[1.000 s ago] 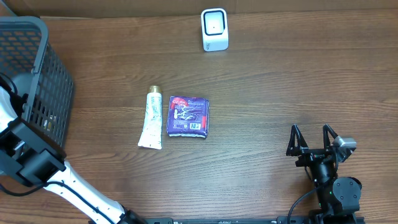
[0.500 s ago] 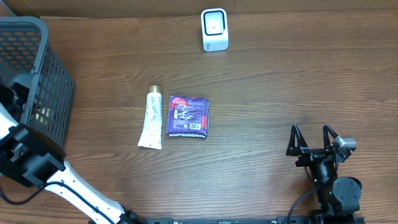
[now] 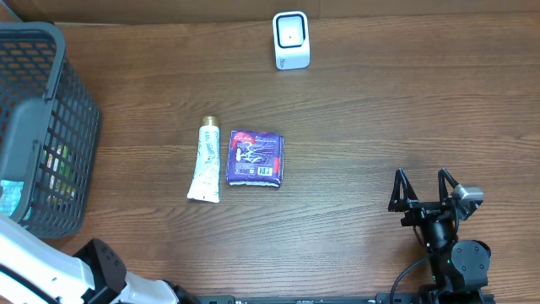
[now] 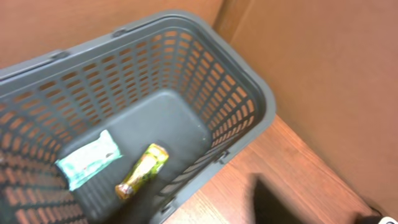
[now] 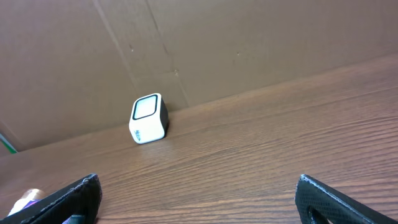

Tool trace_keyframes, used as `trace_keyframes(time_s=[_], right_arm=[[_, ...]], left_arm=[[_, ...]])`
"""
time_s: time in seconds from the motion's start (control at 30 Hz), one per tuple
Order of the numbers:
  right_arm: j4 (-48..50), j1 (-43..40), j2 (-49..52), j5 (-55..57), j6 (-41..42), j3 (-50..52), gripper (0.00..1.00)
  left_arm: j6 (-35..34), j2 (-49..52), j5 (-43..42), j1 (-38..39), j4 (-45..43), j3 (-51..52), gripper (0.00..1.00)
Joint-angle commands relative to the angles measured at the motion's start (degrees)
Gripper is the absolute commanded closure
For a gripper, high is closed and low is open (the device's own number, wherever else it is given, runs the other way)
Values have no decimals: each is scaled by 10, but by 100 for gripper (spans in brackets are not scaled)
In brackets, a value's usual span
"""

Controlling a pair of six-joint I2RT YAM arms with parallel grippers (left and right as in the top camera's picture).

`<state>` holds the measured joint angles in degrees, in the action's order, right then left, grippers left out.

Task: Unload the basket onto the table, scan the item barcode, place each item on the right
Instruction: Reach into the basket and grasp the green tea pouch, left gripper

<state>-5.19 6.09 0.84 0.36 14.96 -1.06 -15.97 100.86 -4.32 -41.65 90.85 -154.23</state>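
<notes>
left end effector (image 4: 202, 211): over basket (image 4: 249, 93) at left edge of tabletop (image 3: 380, 110), grip unreadable | right end effector (image 3: 422, 192): released, empty, idle near right corner | tube (image 3: 203, 160), packet (image 3: 256, 158): mid-tabletop, likely awaiting scanner (image 3: 291, 40) at far edge

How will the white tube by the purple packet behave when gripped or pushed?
The white tube flattens toward its crimped end, so it probably dents under the jaws. That flat end should keep it from rolling far.
</notes>
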Motion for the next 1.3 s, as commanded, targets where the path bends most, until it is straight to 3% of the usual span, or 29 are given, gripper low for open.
trace_keyframes(time_s=[0.0, 0.13, 0.4, 0.57, 0.87, 1.27], right_arm=[[4, 4, -7, 0, -2, 6, 0], [4, 4, -7, 0, -2, 6, 0], [4, 4, -7, 0, -2, 6, 0], [4, 4, -7, 0, -2, 6, 0], [4, 4, -7, 0, -2, 6, 0], [4, 4, -7, 0, -2, 6, 0]], left_arm=[[-14, 50, 29, -2, 4, 35, 20], [-14, 92, 33, -6, 4, 53, 18], [-11, 188, 33, -41, 54, 53, 24], [40, 215, 9, -69, 57, 91, 25], [137, 216, -19, -72, -16, 264, 25], [230, 216, -16, -71, -197, 494, 27]])
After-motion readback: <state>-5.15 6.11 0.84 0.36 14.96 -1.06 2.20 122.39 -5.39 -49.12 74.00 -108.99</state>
